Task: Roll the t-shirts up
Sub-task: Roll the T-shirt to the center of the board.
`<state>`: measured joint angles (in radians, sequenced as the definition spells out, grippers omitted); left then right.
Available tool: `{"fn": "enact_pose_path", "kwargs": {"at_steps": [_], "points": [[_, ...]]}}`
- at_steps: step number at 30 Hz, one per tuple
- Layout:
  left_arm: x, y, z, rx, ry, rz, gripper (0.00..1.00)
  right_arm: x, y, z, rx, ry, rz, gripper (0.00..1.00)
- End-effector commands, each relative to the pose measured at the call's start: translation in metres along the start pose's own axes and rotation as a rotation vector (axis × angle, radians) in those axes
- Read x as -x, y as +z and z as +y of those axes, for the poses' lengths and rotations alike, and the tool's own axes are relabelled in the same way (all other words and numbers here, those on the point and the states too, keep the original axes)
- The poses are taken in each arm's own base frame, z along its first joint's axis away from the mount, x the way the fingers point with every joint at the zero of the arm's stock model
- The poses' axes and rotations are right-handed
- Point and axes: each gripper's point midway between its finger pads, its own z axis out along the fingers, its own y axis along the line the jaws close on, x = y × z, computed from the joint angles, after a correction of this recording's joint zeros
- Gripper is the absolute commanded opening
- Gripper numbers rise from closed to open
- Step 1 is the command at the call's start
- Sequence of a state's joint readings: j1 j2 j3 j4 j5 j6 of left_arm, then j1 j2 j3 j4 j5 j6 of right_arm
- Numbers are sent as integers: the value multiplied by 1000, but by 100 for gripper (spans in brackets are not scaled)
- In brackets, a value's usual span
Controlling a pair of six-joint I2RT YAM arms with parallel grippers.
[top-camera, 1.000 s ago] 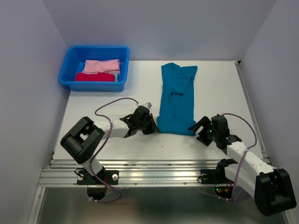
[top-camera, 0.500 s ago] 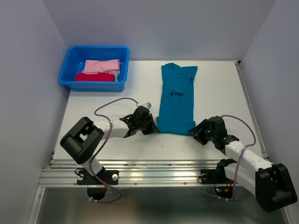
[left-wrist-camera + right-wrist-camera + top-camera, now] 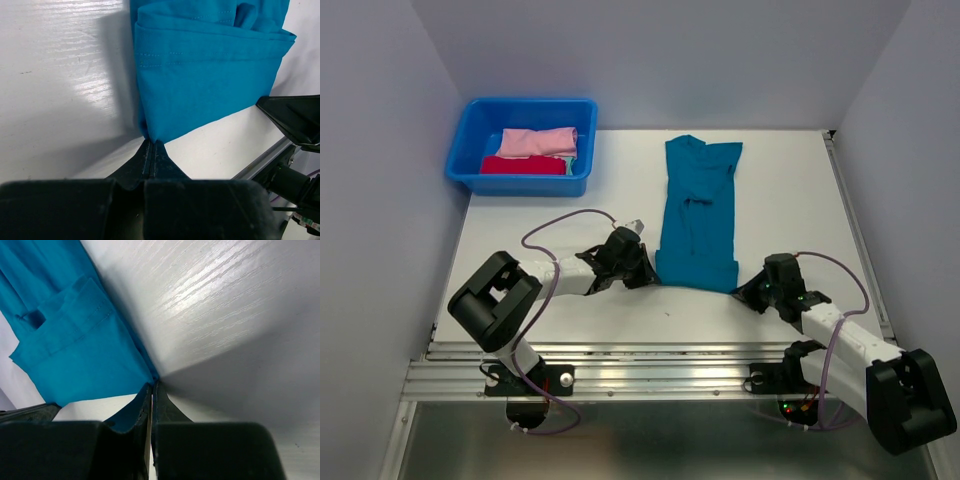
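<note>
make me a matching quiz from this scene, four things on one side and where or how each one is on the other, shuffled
1 teal t-shirt
2 pink bundle
3 red bundle
4 left gripper

a shut on the shirt's near corner
b in the tub, far side
c laid out flat on the table
d in the tub, near side

Pairs: 1-c, 2-b, 3-d, 4-a
</note>
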<state>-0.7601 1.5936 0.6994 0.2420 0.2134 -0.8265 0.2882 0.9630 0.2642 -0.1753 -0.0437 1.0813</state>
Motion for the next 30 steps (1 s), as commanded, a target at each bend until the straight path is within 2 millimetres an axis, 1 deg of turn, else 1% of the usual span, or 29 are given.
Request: {"fn": "enact_pose_path", "kwargs": {"at_steps": [1, 3, 6, 7, 10, 11, 14, 15, 18, 21, 22, 24, 25, 27, 28, 30], "points": [[7, -10, -14, -32, 35, -26, 0, -8, -1, -24, -99, -22, 16, 1], [9, -11, -15, -34, 36, -29, 0, -1, -2, -25, -110, -24, -16, 1], [12, -14, -21, -37, 40, -26, 0, 4, -5, -18, -98, -28, -34, 1], [13, -14, -22, -37, 41, -26, 0, 7, -6, -13, -88, -31, -41, 1], [20, -17, -32, -43, 53, -26, 0, 12, -8, -6, -85, -37, -54, 1], [20, -18, -32, -31, 52, -17, 0, 14, -9, -3, -81, -37, -60, 1], [28, -21, -38, -14, 62, -8, 0, 22, -12, 7, -74, -42, -79, 1], [34, -23, -43, -11, 63, -6, 0, 26, -13, 12, -67, -46, -89, 1], [40, -24, -43, 3, 68, 10, 0, 32, -15, 20, -59, -50, -105, 1], [50, -25, -47, -2, 68, 15, 0, 41, -17, 32, -48, -56, -134, 1], [57, -27, -48, -2, 65, 6, 0, 43, -17, 34, -51, -59, -136, 1], [61, -26, -49, -2, 71, 9, 0, 47, -18, 39, -49, -65, -147, 1], [65, -27, -51, -2, 74, 6, 0, 52, -19, 45, -40, -68, -162, 1], [71, -26, -50, 4, 73, 2, 0, 56, -19, 49, -45, -76, -172, 1], [74, -26, -52, -1, 78, -1, 0, 59, -19, 51, -45, -81, -180, 1], [77, -23, -49, 3, 75, 3, 0, 65, -19, 59, -44, -87, -192, 1]]}}
